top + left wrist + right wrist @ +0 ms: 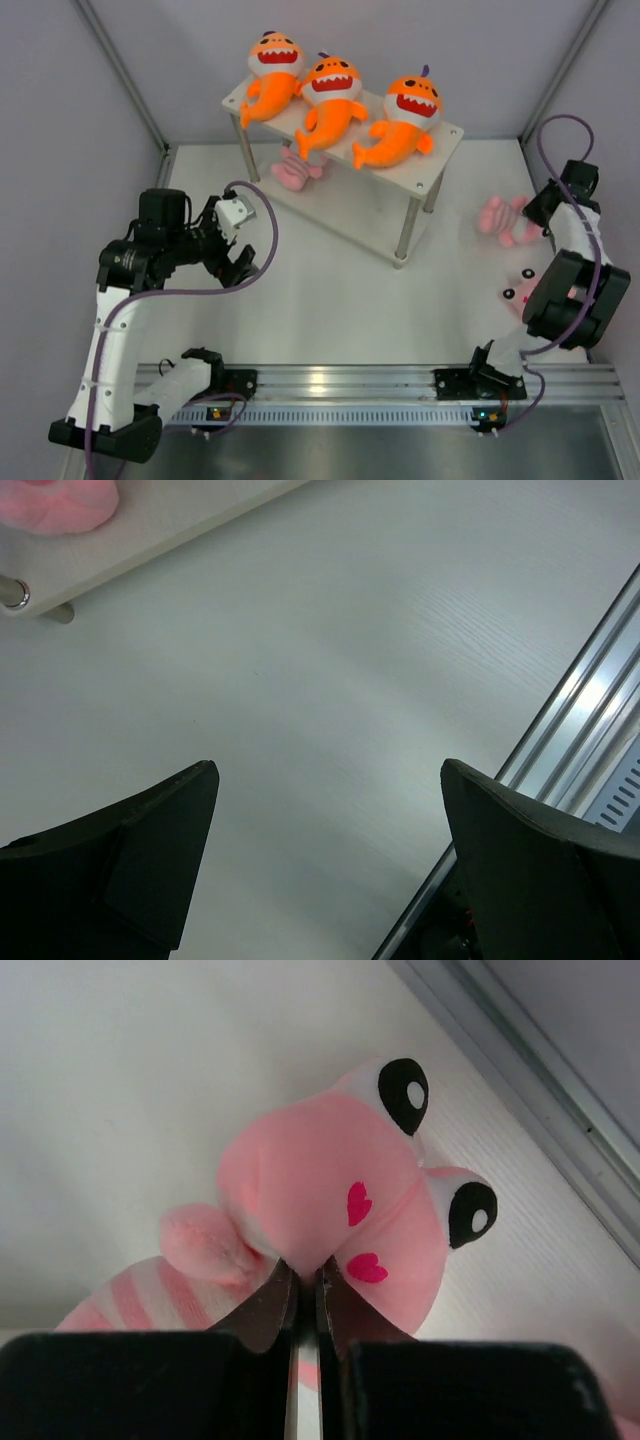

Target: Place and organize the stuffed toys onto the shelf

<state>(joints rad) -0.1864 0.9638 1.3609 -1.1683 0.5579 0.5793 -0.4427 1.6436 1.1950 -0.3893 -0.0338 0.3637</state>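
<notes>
Three orange shark plushes point(272, 72) point(329, 95) point(404, 120) lie on the top board of the white shelf point(446, 134). One pink striped plush point(293, 170) lies on the lower tier; it also shows in the left wrist view point(55, 502). My right gripper point(541, 212) is shut on a second pink plush point(503, 218) at the table's right side; in the right wrist view the gripper point(307, 1268) pinches the plush point(320, 1165) below its face. A third pink plush point(519, 290) lies half hidden by my right arm. My left gripper point(240, 263) is open and empty over bare table point(330, 780).
The shelf's front legs point(405, 238) stand between the two arms. The lower shelf board point(160, 530) and one leg end show at the top left of the left wrist view. A silver rail point(340, 382) runs along the near edge. Grey walls close in the back and sides.
</notes>
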